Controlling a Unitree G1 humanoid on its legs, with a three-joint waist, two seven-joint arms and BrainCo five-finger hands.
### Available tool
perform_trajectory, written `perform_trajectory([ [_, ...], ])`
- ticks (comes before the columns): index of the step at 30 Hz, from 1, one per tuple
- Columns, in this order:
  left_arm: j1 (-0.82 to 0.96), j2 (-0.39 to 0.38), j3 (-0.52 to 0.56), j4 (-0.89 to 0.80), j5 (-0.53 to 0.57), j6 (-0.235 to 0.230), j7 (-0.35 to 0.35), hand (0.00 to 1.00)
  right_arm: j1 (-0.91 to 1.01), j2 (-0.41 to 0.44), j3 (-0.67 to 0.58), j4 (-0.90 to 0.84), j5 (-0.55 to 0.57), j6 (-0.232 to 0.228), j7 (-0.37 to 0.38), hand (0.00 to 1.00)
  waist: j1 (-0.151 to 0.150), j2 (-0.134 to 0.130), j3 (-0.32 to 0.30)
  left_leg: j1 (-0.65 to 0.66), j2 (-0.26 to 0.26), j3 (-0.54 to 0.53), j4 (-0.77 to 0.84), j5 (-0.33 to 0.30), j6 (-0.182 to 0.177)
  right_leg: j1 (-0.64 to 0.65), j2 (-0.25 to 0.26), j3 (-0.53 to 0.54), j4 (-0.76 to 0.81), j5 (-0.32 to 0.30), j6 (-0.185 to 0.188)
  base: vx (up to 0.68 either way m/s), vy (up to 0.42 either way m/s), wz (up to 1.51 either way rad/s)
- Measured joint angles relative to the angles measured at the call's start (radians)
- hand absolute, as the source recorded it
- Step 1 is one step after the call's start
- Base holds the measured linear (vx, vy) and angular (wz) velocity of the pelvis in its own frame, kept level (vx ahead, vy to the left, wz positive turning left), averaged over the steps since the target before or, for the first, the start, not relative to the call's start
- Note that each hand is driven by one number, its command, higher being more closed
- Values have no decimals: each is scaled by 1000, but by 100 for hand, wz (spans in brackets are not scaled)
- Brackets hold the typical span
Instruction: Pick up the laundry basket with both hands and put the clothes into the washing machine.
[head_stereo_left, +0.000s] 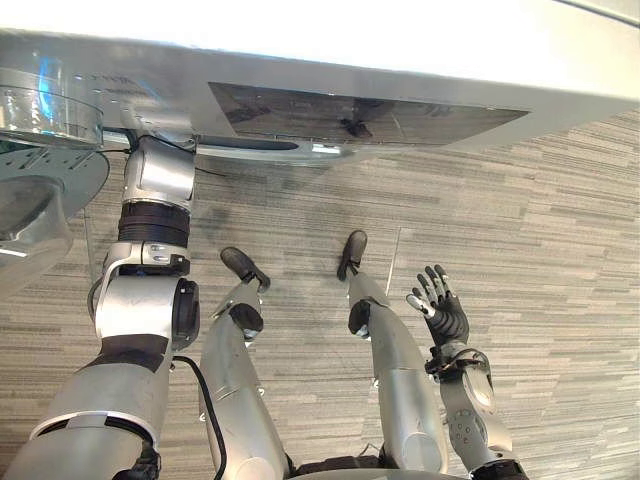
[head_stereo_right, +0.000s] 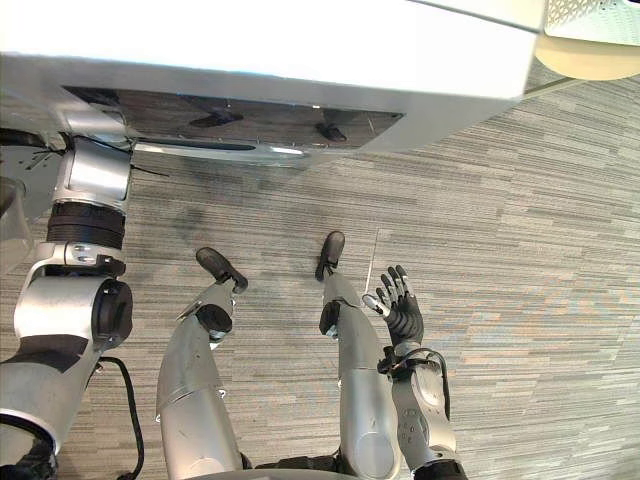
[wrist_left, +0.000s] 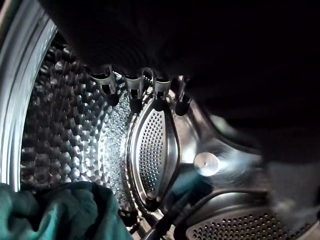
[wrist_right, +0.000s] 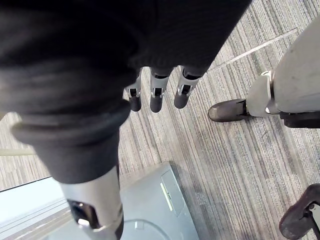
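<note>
Inside washing machine drum (wrist_left: 65, 125), left hand (wrist_left: 133, 89) relaxed, empty, near teal cloth (wrist_left: 60, 215); right hand (head_stereo_left: 445, 316) splayed over floor (head_stereo_left: 560, 250)

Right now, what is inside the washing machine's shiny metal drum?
A teal cloth lies inside the dimpled metal drum. The left hand is inside too, fingers straight and holding nothing. Anything under the cloth is covered.

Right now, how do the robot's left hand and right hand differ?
The left hand reaches inside the washing machine drum; the right hand hangs outside, above the floor. The left hand has a teal cloth lying in the drum near it, untouched; the right hand has just floor beneath it. The right hand's fingers fan apart; the left hand's sit in a close row. Shared: both are open and hold nothing.
</note>
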Motion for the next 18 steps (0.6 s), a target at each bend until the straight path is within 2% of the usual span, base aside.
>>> perform_trajectory([
  [4, 41, -15, 16, -1, 5, 0, 18, 0, -2, 18, -1, 12, -1, -6, -19, 0, 3, 0, 0, 19, -2, 4, -2, 0, 0, 8, -4, 4, 13, -6, 3, 9, -7, 0],
  [9, 345, -135, 161, -1, -96, -56, 15, 0, -4, 36, -3, 17, -12, 1, -40, 0, 3, -6, -18, 106, 1, 32, 7, -15, -14, 41, -14, 37, 78, -52, 6, 28, -23, -9],
  [11, 550, -234, 204, 20, -185, -94, -15, 0, -11, 36, -17, 29, -51, 11, -61, 0, 13, -2, -27, 139, 24, 35, 43, -42, -23, 64, -6, 52, 110, -78, 8, 58, -28, -19],
  [12, 595, -264, 209, 31, -203, -99, -22, 0, -12, 37, -24, 35, -52, 14, -62, 0, 15, -2, -27, 152, 28, 35, 54, -48, -25, 74, -6, 55, 122, -85, 4, 66, -7, -8],
  [14, 797, -384, 207, 62, -305, -128, -32, 0, -13, 40, -43, 66, -92, 31, -86, 0, 23, -4, -31, 226, 31, 34, 79, -82, -39, 120, -22, 64, 202, -143, 5, 68, 4, 9],
  [15, 843, -413, 207, 72, -326, -138, -35, 0, -13, 40, -46, 78, -97, 33, -90, 0, 25, -3, -32, 251, 30, 33, 84, -91, -48, 139, -30, 65, 224, -161, 8, 81, -3, 20],
  [16, 936, -462, 206, 83, -382, -149, -49, 0, -12, 42, -46, 110, -121, 43, -95, 0, 39, -2, -44, 305, 26, 32, 88, -106, -65, 176, -40, 65, 265, -198, 11, 104, -28, 24],
  [17, 1000, -489, 201, 80, -425, -175, -55, 0, -7, 43, -43, 139, -130, 50, -96, 0, 48, -2, -55, 351, 15, 29, 79, -108, -68, 213, -53, 62, 292, -225, 12, 150, -99, 60],
  [18, 1073, -511, 159, 65, -564, -221, -69, 0, 11, 43, -38, 187, -141, 61, -97, 0, 60, 11, -88, 425, -14, 7, 37, -98, -82, 290, -74, 44, 309, -265, 17, 108, -94, 63],
])
